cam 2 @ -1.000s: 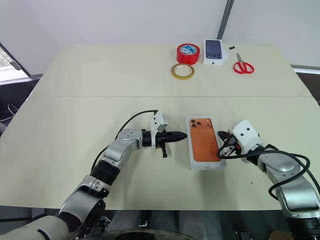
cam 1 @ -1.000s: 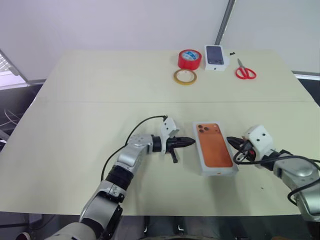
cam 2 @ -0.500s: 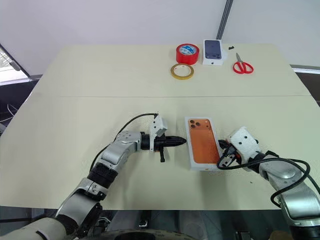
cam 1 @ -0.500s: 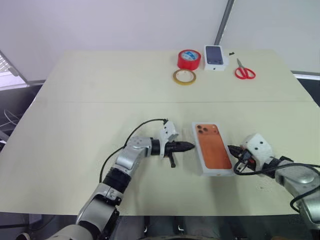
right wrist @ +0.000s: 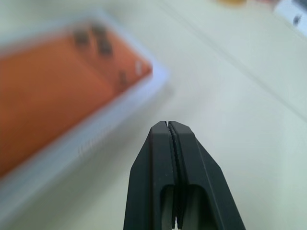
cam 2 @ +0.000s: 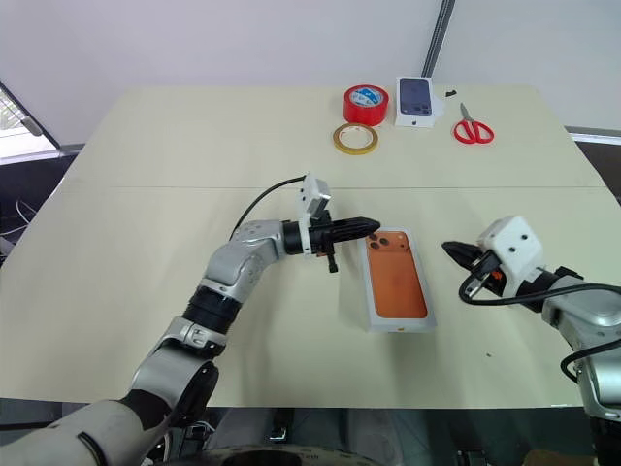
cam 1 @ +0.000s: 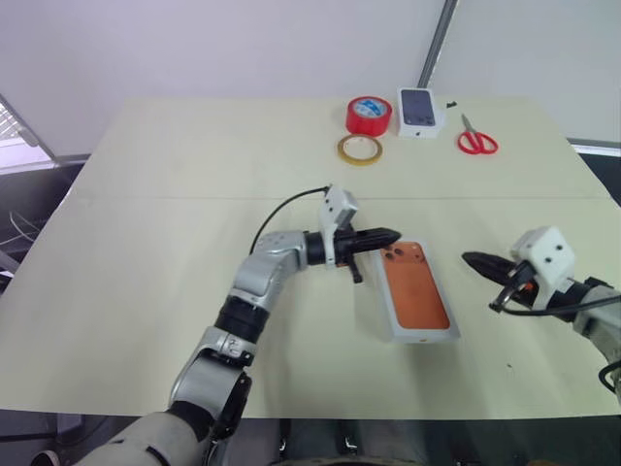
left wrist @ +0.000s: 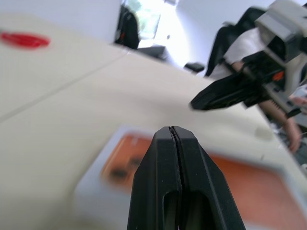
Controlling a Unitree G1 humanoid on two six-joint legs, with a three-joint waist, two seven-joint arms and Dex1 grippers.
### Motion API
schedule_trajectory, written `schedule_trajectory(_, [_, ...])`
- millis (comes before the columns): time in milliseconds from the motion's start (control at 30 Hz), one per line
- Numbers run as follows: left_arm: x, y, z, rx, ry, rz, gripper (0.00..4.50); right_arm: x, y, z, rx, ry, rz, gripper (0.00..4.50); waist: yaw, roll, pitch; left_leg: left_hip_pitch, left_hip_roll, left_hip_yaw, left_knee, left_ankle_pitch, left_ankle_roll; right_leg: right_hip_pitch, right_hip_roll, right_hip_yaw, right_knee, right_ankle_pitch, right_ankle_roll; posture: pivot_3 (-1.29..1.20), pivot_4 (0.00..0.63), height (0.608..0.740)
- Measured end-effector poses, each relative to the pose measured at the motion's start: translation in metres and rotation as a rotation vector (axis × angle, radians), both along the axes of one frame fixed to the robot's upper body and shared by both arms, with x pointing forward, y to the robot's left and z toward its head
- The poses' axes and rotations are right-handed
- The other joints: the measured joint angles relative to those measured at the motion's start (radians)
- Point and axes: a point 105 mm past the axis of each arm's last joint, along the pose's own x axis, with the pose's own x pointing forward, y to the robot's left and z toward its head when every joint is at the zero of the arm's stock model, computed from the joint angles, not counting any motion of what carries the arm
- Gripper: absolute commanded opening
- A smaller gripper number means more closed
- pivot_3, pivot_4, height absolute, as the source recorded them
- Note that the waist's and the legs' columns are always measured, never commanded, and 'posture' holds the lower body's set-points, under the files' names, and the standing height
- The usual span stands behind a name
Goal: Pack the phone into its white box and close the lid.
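Pale cream laminate covers the table, a wide top with a thin seam running across it beyond the box. Behind it stands a plain white wall with a grey pole leaning up from the far edge. In the left wrist view a seated person and dark chairs show past the table's end, with a bright window behind.

The box lies closed near the front edge, right of the table's middle, and an orange phone is pictured on its lid, camera lenses at the far end. The cover sits on it.

The left gripper hangs over the box's far left corner, its fingers pressed together and holding nothing. The right gripper hovers to the right of the box, clear of it, pointing toward it, fingers likewise closed and empty.

Far beyond the box, along the back edge, are a red tape roll, a small box printed with a dark phone, a tan tape ring and red scissors.
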Motion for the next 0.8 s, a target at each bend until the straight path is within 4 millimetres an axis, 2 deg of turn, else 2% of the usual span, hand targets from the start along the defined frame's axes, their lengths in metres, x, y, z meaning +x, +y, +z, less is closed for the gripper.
schedule_trajectory(67, [0.0, -0.009, -0.005, 0.006, 0.001, -0.004, 0.0, -0.01, 0.017, 0.003, 0.081, 0.037, 0.089, 0.04, 0.0, 0.0, 0.0, 0.0, 0.0, 0.0, 0.0, 0.0, 0.0, 0.0, 0.0, 0.0, 0.0, 0.0, 0.0, 0.0, 0.15, 0.74])
schedule_trajectory(133, [0.0, -0.016, -0.019, 0.037, 0.018, 0.001, 0.0, -0.025, 0.032, -0.002, 0.115, 0.088, 0.171, 0.04, 0.0, 0.0, 0.0, 0.0, 0.0, 0.0, 0.0, 0.0, 0.0, 0.0, 0.0, 0.0, 0.0, 0.0, 0.0, 0.0, 0.15, 0.74])
schedule_trajectory(267, [-0.007, -0.025, -0.044, 0.132, -0.014, -0.029, 0.0, -0.058, 0.062, -0.036, 0.087, 0.249, 0.318, 0.04, -0.001, -0.001, 0.0, 0.0, 0.0, 0.0, 0.0, 0.0, 0.0, 0.0, 0.0, 0.0, 0.0, 0.0, 0.0, 0.0, 0.15, 0.74])
schedule_trajectory(367, [-0.011, -0.027, -0.056, 0.181, -0.049, -0.058, 0.0, -0.068, 0.066, -0.066, -0.07, 0.304, 0.364, 0.04, -0.003, 0.0, 0.0, 0.001, 0.0, 0.001, 0.0, 0.0, 0.0, 0.0, 0.0, 0.0, 0.0, 0.0, 0.0, 0.0, 0.15, 0.74])
schedule_trajectory(533, [-0.01, -0.018, -0.063, 0.221, -0.101, -0.061, 0.0, -0.058, 0.064, -0.068, -0.193, 0.222, 0.384, 0.04, -0.002, -0.003, 0.001, 0.015, 0.0, 0.0, -0.002, 0.0, 0.0, 0.014, 0.001, 0.0, -0.002, 0.0, 0.0, 0.0, 0.15, 0.74])
schedule_trajectory(600, [-0.01, -0.017, -0.064, 0.224, -0.108, -0.061, 0.0, -0.055, 0.063, -0.067, -0.198, 0.211, 0.38, 0.04, -0.001, -0.003, 0.001, 0.015, 0.0, 0.0, -0.002, 0.0, 0.0, 0.015, 0.0, 0.0, -0.003, 0.0, 0.0, 0.0, 0.15, 0.74])
schedule_trajectory(667, [-0.01, -0.016, -0.064, 0.224, -0.107, -0.06, 0.0, -0.051, 0.064, -0.065, -0.167, 0.211, 0.362, 0.04, -0.001, -0.005, 0.001, 0.015, 0.0, 0.0, -0.002, 0.0, 0.0, 0.014, 0.0, 0.0, -0.003, 0.0, 0.0, 0.0, 0.15, 0.74])
schedule_trajectory(767, [-0.005, -0.012, -0.063, 0.207, -0.068, -0.034, 0.0, -0.035, 0.063, -0.059, -0.052, 0.208, 0.275, 0.04, -0.004, -0.005, 0.0, 0.014, 0.0, 0.0, -0.002, 0.0, 0.0, 0.013, 0.0, 0.001, -0.002, 0.0, 0.0, 0.0, 0.15, 0.74])
schedule_trajectory(800, [-0.003, -0.01, -0.062, 0.198, -0.046, -0.025, 0.26, -0.029, 0.062, -0.054, -0.048, 0.184, 0.257, 0.01, -0.004, -0.004, 0.0, 0.014, 0.0, 0.0, -0.002, 0.0, 0.0, 0.012, 0.0, 0.001, -0.001, 0.0, 0.0, 0.0, 0.15, 0.74])
